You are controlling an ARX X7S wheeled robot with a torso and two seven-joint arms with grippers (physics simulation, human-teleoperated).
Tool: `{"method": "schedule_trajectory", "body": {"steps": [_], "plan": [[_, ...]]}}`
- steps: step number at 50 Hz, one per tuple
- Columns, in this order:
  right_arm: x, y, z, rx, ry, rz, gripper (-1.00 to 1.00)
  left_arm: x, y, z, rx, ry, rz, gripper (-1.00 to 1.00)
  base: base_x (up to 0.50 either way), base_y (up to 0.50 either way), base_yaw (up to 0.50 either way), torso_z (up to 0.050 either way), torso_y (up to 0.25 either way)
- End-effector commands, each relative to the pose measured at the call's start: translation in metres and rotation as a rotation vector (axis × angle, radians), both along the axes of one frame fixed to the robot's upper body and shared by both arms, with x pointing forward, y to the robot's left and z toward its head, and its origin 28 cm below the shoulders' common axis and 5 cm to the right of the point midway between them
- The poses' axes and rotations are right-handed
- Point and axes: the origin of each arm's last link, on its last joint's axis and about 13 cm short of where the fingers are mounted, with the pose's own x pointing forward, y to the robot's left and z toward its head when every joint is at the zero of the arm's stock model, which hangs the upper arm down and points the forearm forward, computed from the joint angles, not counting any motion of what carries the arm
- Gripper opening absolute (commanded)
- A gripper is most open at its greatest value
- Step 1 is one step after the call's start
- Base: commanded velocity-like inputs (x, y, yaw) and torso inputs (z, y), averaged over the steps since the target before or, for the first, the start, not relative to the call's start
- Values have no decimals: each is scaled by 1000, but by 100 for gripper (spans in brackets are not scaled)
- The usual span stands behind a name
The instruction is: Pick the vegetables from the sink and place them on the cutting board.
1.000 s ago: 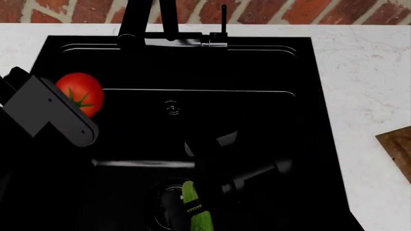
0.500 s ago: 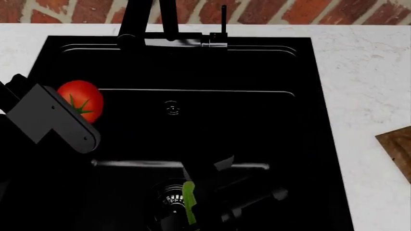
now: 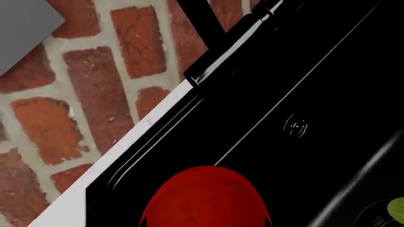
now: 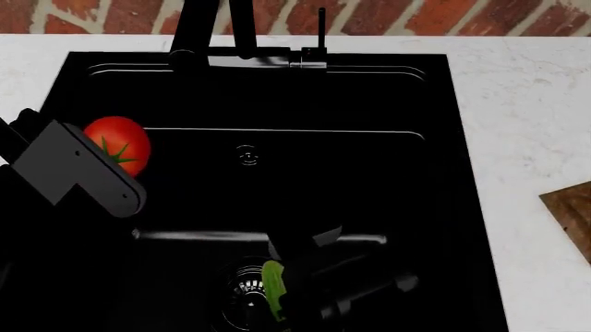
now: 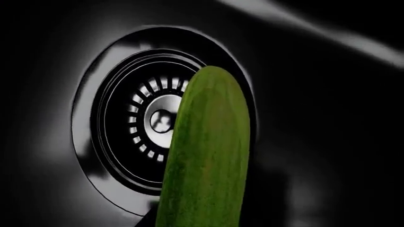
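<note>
Little displacement is observed against the frame half a second earlier: the tomato (image 4: pixel 118 146) and the left arm link (image 4: pixel 79 173) have shifted only slightly, and the cucumber (image 4: pixel 273 287) remains over the drain (image 4: pixel 245 290). Compared with the frame one second earlier, the tomato has dropped lower in the frame and the right arm (image 4: pixel 356 287) has moved toward the lower edge.

In the head view, the tomato is located at the left side of the sink (image 4: pixel 369 159), partly covered by the grey left arm link. The cucumber is seen at the lower centre, standing nearly upright beside the drain, with the dark right arm immediately to its right. The faucet (image 4: pixel 245 41) is mounted at the upper edge of the basin, against the brick wall (image 4: pixel 461 17). A corner of the cutting board (image 4: pixel 571 211) is visible at the right edge, on the white counter (image 4: pixel 526 138), well apart from both vegetables.

In the left wrist view, the tomato (image 3: pixel 205 198) fills the lower centre; the fingers are not shown, so it cannot be told whether they are spread or closed.

In the right wrist view, the cucumber (image 5: pixel 205 156) rises across the drain (image 5: pixel 151 118). The fingers are out of the picture, so a grip cannot be confirmed.
</note>
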Motion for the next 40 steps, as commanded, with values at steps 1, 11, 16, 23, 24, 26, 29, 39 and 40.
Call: {"method": "schedule_trajectory", "body": {"steps": [1, 11, 16, 23, 24, 26, 29, 39, 40], "plan": [[4, 3, 6, -71, -33, 59, -100, 1, -3, 10, -66, -29, -2, -100, 0, 0, 0, 0, 250], [17, 8, 38, -28, -122, 76, -100, 0, -1, 10, -70, -28, 11, -100, -1, 0, 0, 0, 250], [24, 10, 58, -1, -171, 72, -100, 1, -1, 8, -74, -20, 10, -100, -3, 0, 1, 0, 250], [35, 4, 76, -32, -295, 101, -100, 3, -1, 6, -81, -14, 10, -100, -6, 0, 0, 0, 250], [33, 2, 79, -48, -312, 127, -100, 5, -1, 6, -81, -19, 17, -100, 0, 0, 0, 0, 250], [30, -2, 85, -54, -339, 128, -100, 6, 0, 5, -87, -18, 18, -100, 0, 0, 0, 0, 250], [29, -8, 96, -63, -376, 126, -100, 9, 1, 4, -107, -15, 25, -100, 0, 0, 0, 0, 250], [17, -22, 115, -112, -397, 135, -100, 10, 2, -1, -118, -4, 28, -100, -129, 0, 0, 0, 200], [15, -24, 117, -114, -401, 126, -100, 10, 1, -1, -111, -9, 31, -100, -500, 0, 0, 0, 0]]}}
